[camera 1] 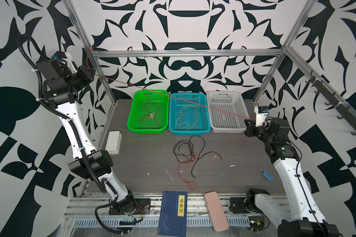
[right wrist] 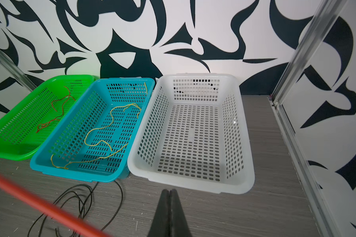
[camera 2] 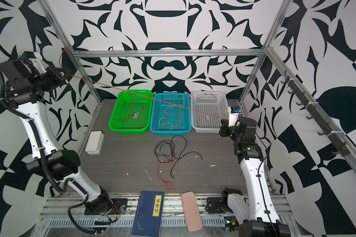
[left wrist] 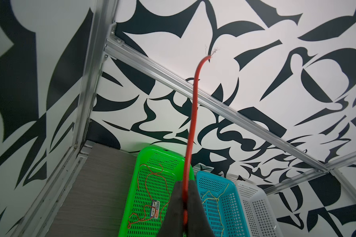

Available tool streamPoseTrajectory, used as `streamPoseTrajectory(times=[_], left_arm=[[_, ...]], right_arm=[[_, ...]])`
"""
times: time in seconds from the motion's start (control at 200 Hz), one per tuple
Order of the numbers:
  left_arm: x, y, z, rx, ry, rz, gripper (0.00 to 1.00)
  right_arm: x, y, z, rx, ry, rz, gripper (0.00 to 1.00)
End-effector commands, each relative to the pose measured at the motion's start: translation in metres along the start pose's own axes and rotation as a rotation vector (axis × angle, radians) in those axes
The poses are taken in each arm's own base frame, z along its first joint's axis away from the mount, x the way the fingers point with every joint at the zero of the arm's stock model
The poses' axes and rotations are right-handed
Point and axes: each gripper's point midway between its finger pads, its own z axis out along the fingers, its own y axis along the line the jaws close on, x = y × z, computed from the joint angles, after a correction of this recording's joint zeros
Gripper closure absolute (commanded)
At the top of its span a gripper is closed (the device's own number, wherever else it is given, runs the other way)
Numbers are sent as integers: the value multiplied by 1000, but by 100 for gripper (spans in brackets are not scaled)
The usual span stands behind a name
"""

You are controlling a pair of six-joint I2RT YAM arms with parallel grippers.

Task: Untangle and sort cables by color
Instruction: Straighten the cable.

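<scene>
Spanning taut above the green basket (camera 1: pixel 145 131), the red cable (left wrist: pixel 193 123) is clamped in the closed left pincer (left wrist: pixel 185 183). Its axis is directed toward the closed right pincer (right wrist: pixel 169 191), where grip cannot be confirmed.

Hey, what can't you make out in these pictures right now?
Right wrist view: whether the right tool pinches the red cable; cable blurred, cut by the bottom edge.
Both top views: the tag in the green basket, too small to read.
Both top views: how many black cables; overlaps hide it.
</scene>
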Motion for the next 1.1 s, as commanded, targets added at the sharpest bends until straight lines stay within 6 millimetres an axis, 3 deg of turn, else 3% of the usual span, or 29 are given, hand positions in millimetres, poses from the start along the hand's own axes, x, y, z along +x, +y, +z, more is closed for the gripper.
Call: streamPoseTrajectory(times=[0.0, 0.13, 0.19, 0.36, 0.435, 0.51, 0.57, 0.705, 0.775, 0.83, 0.975, 1.095], left_arm=[[-122, 144, -79, -514, -510, 70, 100], [-123, 154, -80, -502, -513, 44, 100], [-123, 157, -80, -493, -511, 29, 100], [-118, 152, -66, -433, -483, 16, 100], [-114, 136, -55, -395, -464, 32, 100], [-109, 107, -40, -347, -439, 73, 100], [-104, 72, -25, -282, -419, 120, 100], [-88, -26, 7, -115, -389, 262, 100], [-79, -85, 15, -20, -399, 344, 100], [-76, -116, 14, 11, -425, 392, 100], [-74, -163, 11, 84, -484, 449, 100], [-40, -186, 43, 130, -420, 524, 100]], right_arm=[[64, -138, -47, 688, 168, 221, 95], [80, -164, -57, 781, 192, 305, 89], [88, -170, -54, 746, 194, 377, 85], [82, -161, -46, 657, 150, 396, 80], [73, -154, -52, 637, 117, 389, 77], [56, -138, -52, 551, 68, 391, 73], [46, -123, -49, 474, 47, 398, 72], [24, -77, -37, 254, 21, 407, 69], [16, -52, -34, 177, 25, 371, 68], [11, -33, -32, 128, 35, 336, 68], [7, 15, -29, -12, 66, 273, 68], [8, 46, -28, -120, 72, 252, 68]])
